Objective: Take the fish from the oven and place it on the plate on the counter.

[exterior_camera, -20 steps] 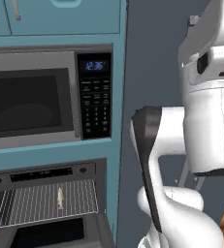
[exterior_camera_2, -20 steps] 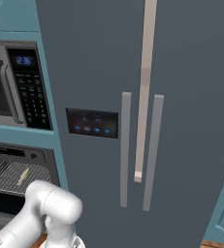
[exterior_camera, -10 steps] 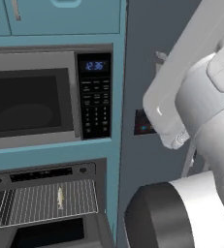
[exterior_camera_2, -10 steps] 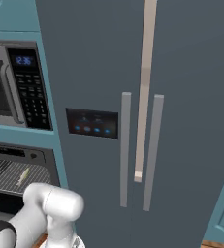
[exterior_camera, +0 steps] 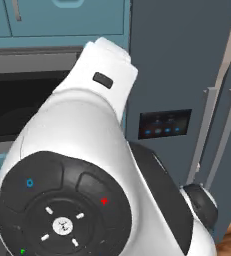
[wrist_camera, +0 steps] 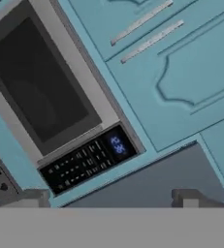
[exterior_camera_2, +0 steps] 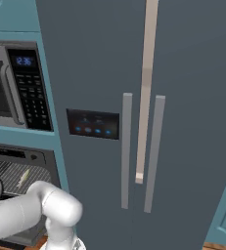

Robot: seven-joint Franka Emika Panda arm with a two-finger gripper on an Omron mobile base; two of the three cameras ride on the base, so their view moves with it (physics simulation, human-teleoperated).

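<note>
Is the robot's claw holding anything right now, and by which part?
Nothing is held. The gripper is open and empty, and the fish lies on the oven rack.

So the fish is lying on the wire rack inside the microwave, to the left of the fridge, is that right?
Not quite. The fish lies on the wire rack of the oven, which is below the microwave, not inside it. The right base view shows this. The rest holds: it is to the left of the fridge.

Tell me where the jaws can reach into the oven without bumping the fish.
The fish lies mid-rack. Bare wire shows to its left and between it and the oven frame on its right. The white arm crowds the front edge.
</note>
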